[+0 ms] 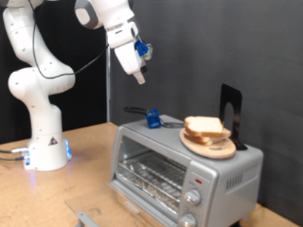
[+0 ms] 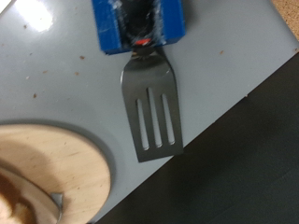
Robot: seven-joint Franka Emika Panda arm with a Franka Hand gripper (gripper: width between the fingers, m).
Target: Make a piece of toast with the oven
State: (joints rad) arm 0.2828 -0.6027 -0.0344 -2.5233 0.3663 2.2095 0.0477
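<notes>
The silver toaster oven [image 1: 180, 170] stands on the table at the exterior view's lower right, its wire rack showing above the open glass door. A single piece of toast is not in view. A round wooden plate [image 1: 213, 146] with a pile of bread slices [image 1: 204, 128] sits on the oven's top, and its rim also shows in the wrist view [image 2: 65, 168]. A metal slotted spatula [image 2: 154, 107] with a black handle [image 1: 152, 117] lies on the oven top beside the plate. My gripper [image 1: 139, 76] hangs in the air above the spatula, apart from it, with nothing between its fingers.
A black upright stand [image 1: 230, 109] is behind the plate on the oven top. The robot's white base [image 1: 45, 142] stands at the exterior view's left on the wooden table. The grey handle of the oven's open door shows at the exterior view's bottom edge.
</notes>
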